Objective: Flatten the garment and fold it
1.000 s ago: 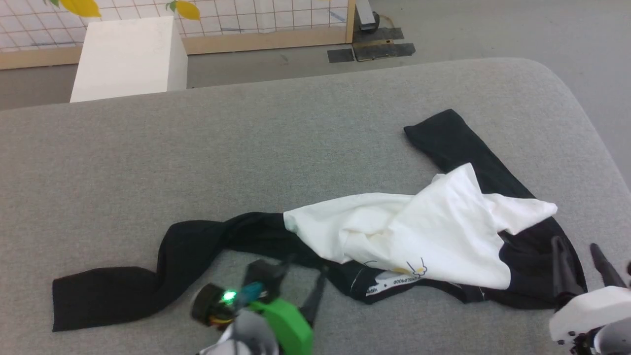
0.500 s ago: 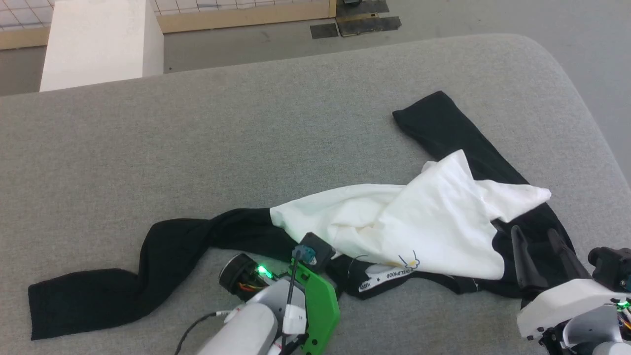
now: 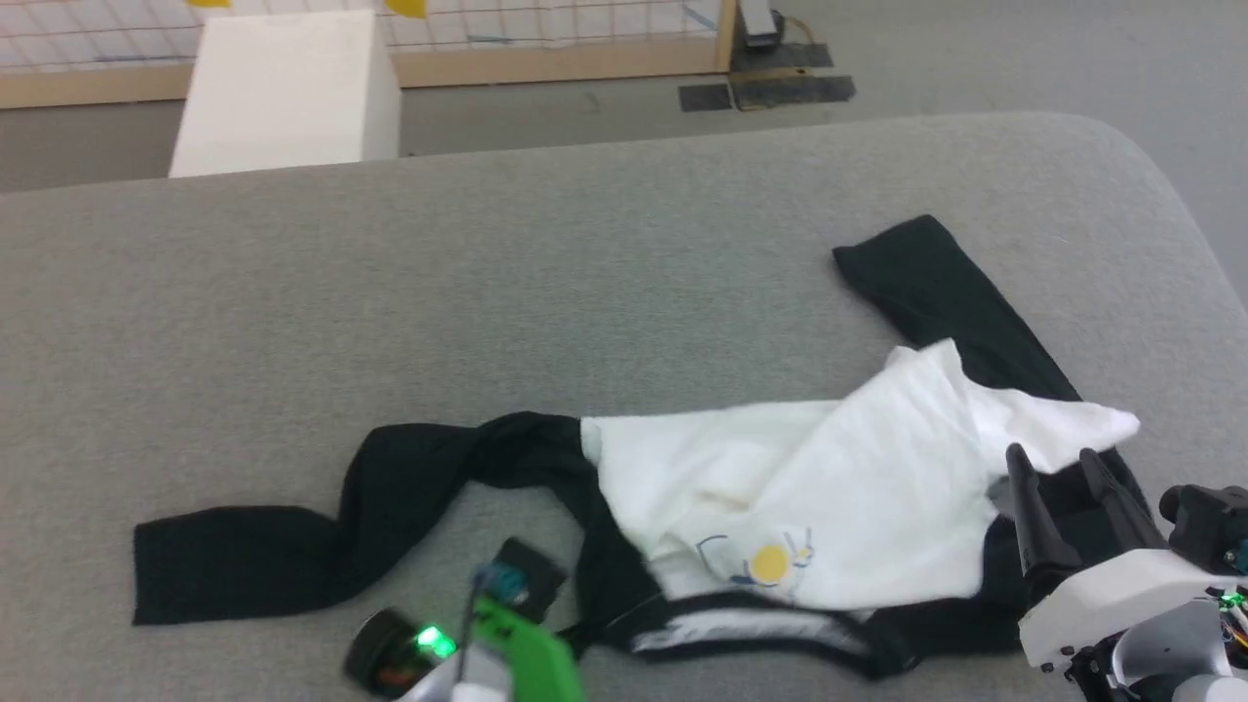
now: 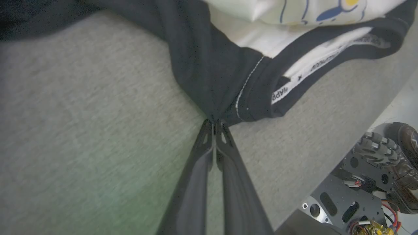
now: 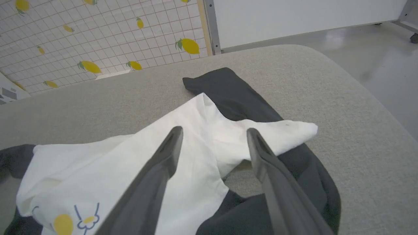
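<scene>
You have the garment (image 3: 829, 478) lying on the near half of the grey padded surface (image 3: 487, 292), with its long axis going from left to right. One black sleeve (image 3: 292, 556) stretches out to the left and ends flat. The other sleeve (image 3: 936, 292) points away to the far right, with its cuff at the far end. The white body is crumpled in the middle, and the black neckband (image 3: 751, 634) is on the near edge, turned toward you. Your left gripper (image 4: 215, 123) is closed, and its two fingers pinch the black cloth just beside the neckband. Your right gripper (image 3: 1053, 463) stands with its fingers wide apart over the right end of the garment, holding nothing; whether the tips touch the cloth, I cannot tell. In the head view the left fingers are blurred and the neckband lettering cannot be read, and the right arm covers part of the black cloth at the near right. The left wrist view shows the pinch clearly, a white stitch line and some letters on the band, but it cuts off both sleeves. The right wrist view shows the white point of cloth (image 5: 294, 130) lying over the far-right sleeve, and the yellow print (image 5: 63, 223) at its lower edge.
</scene>
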You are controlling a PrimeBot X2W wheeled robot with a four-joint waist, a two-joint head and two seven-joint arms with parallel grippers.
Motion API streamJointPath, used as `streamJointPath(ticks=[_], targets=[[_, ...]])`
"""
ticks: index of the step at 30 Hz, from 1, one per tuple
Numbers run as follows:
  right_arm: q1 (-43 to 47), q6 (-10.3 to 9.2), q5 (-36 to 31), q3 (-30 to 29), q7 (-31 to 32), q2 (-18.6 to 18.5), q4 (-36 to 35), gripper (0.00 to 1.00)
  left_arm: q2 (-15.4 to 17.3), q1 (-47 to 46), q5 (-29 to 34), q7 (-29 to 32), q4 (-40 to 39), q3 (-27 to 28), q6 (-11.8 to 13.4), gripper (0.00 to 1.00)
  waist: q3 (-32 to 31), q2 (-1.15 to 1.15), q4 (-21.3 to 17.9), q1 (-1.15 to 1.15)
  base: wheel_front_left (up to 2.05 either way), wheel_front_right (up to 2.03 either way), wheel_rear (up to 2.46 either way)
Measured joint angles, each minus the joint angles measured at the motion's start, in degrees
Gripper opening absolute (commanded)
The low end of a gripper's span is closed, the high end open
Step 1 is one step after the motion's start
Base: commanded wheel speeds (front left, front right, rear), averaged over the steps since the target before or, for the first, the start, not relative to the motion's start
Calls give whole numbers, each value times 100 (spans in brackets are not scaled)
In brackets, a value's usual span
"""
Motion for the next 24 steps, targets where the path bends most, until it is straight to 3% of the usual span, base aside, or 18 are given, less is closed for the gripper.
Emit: streamJointPath(ticks=[6, 7, 8, 9, 12, 14, 24], targets=[[47, 0, -270, 196, 201, 0, -241, 100, 769, 1165, -188, 482, -1154, 501, 766, 0, -104, 0, 376, 0, 0, 0, 0], [47, 0, -350, 266, 252, 0, -278, 100, 801, 1329, -272, 489, -1301, 601, 889, 43, -114, 0, 443, 0, 0, 0, 0], [46, 0, -452, 344, 308, 0, -302, 100, 827, 1482, -374, 537, -1406, 668, 999, 79, -122, 0, 511, 0, 0, 0, 0], [43, 0, -552, 419, 352, -1, -315, 100, 848, 1583, -423, 584, -1479, 701, 1063, 100, -128, 0, 561, 0, 0, 0, 0], [-62, 1, -758, 519, 488, 10, -303, 100, 833, 1804, -463, 302, -1713, 943, 1296, 100, -144, 0, 724, 0, 0, 0, 0], [-227, 0, -857, 326, 791, 13, -156, 100, 733, 1776, -419, -200, -1813, 1135, 1368, 100, -148, 0, 830, 0, 0, 0, 0], [-1550, 0, -992, -399, 2443, 2, 1312, 100, -21, 883, 215, -3082, -1054, 1582, 1380, 100, 59, 0, 1161, 0, 0, 0, 0]])
